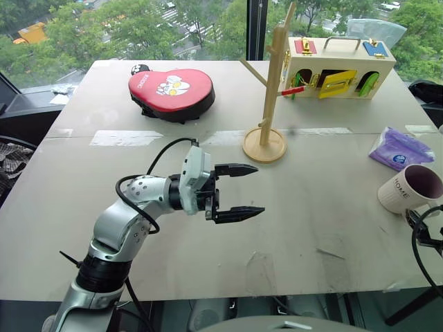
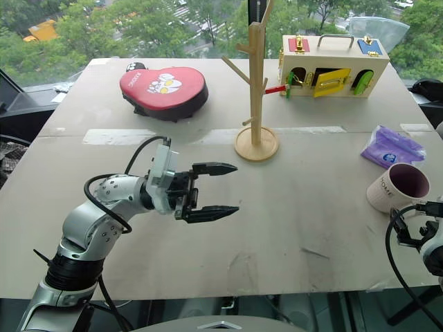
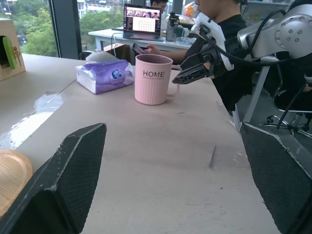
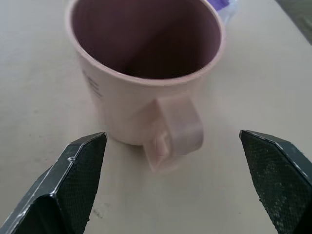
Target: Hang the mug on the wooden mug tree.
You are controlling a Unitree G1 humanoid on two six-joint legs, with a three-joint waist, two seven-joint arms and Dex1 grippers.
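Note:
The mug (image 1: 408, 190), pale pink with a dark purple inside and "HOME" on its side, stands upright near the table's right edge. Its loop handle (image 4: 178, 129) faces my right gripper (image 4: 171, 132), which is open just short of it, one finger to each side, touching nothing. The wooden mug tree (image 1: 266, 104), a pale pole with thin pegs on a round base, stands at the table's middle back, bare. My left gripper (image 1: 259, 189) hovers open and empty over the table's centre, pointing right toward the mug (image 3: 152, 78).
A purple tissue pack (image 1: 400, 149) lies just behind the mug. A wooden box with coloured doors (image 1: 338, 66) sits at the back right, a red heart-shaped pad (image 1: 172, 90) at the back left. A person (image 3: 214, 19) sits beyond the table's right edge by a laptop (image 3: 142, 18).

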